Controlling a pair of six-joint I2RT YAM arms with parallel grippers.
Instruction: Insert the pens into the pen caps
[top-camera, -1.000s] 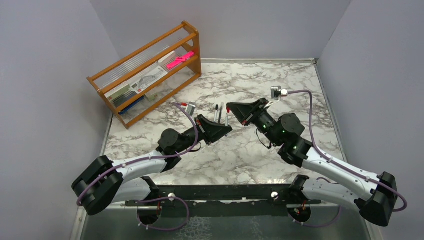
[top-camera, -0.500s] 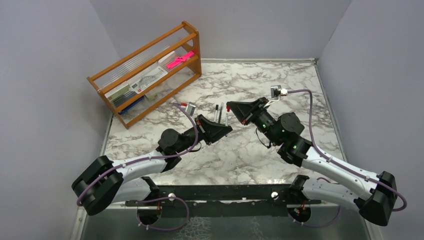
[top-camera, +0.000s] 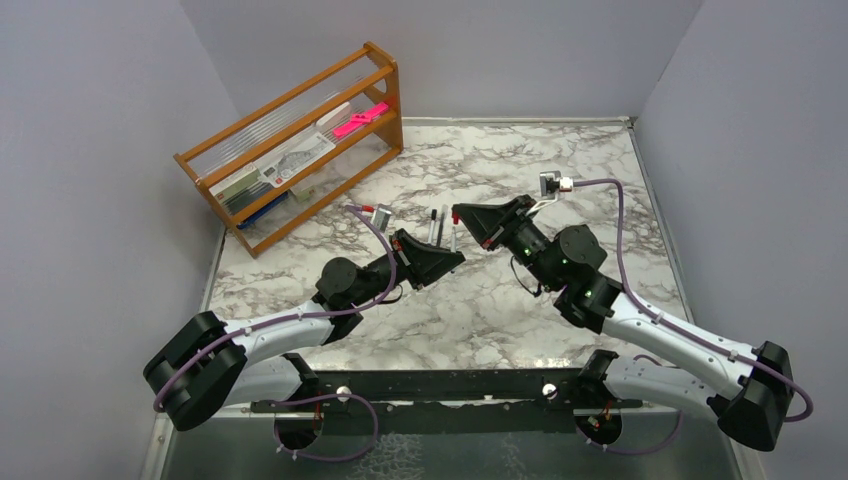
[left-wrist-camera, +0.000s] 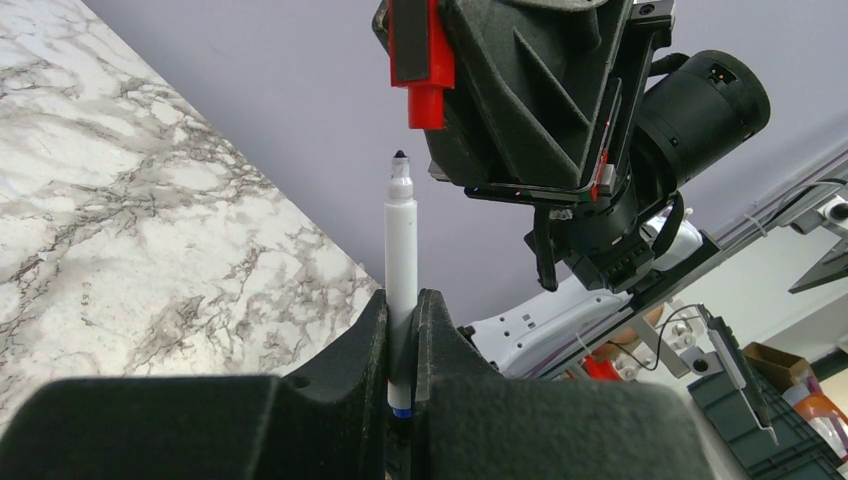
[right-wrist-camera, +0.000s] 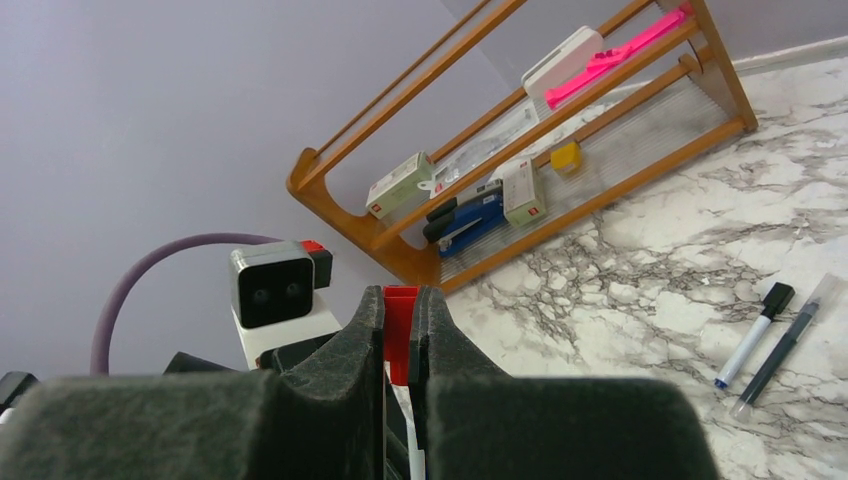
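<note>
Nothing has visibly shifted: my left gripper (left-wrist-camera: 402, 310) stays clamped on the white pen (left-wrist-camera: 401, 250), tip just short of the red cap (left-wrist-camera: 421, 60) pinched in my right gripper (right-wrist-camera: 401, 300); farther off, two more pens (right-wrist-camera: 748, 341) lie side by side on the marble table (right-wrist-camera: 690, 225).

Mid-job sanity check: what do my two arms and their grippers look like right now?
The left arm and right arm match: white links between bulky black joint housings. The left gripper and right gripper are black wedges tapering to narrow jaws. A purple cable runs along each arm to a small pale camera box. Green lights glow on the right arm.
</note>
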